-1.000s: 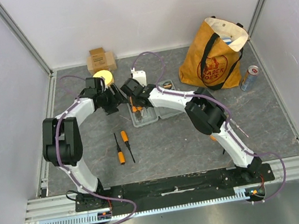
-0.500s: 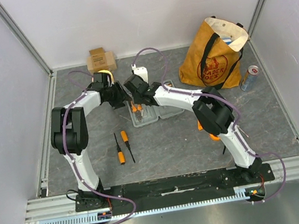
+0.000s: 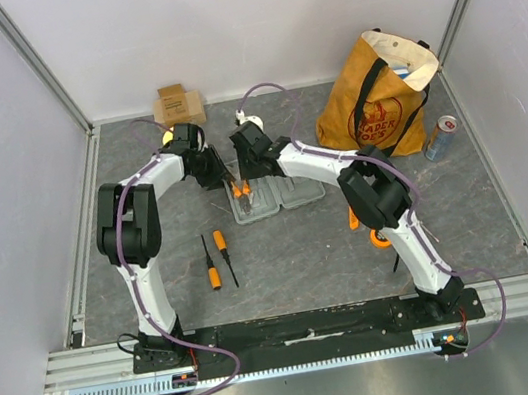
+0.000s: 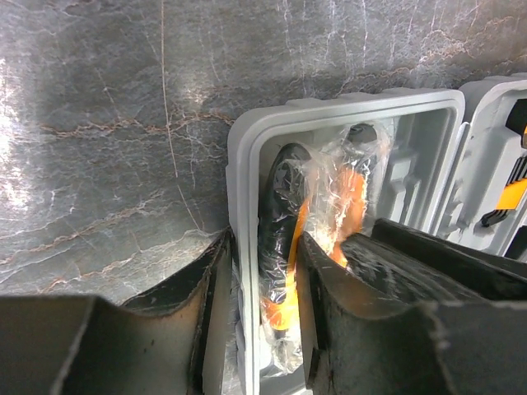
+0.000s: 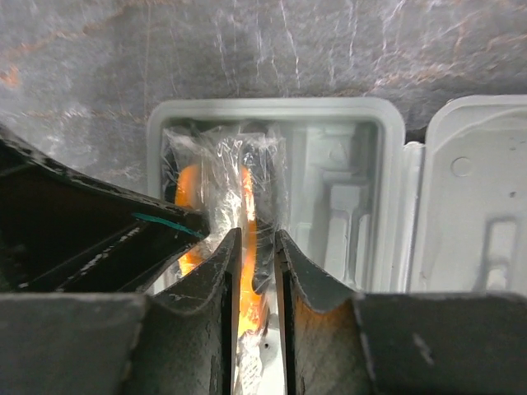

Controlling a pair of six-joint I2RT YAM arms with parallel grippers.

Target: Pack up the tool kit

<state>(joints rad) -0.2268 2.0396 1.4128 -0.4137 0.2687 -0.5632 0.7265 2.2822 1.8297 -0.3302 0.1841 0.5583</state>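
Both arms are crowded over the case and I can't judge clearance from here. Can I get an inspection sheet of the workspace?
Surface: grey stone-pattern table, no spills seen.
Job's things: tool kit case open, wrapped tool in one half; two screwdrivers loose nearer the bases; orange tool part hidden by the right arm.
Clutter: cardboard box, tote bag, can, yellow roll.
Grippers: left gripper straddles the case wall and wrapped tool, grip unclear; right gripper part open at the wrapped tool.
Cables: purple cable loops behind the case, no snag seen.
Surroundings: pale walls, metal frame.
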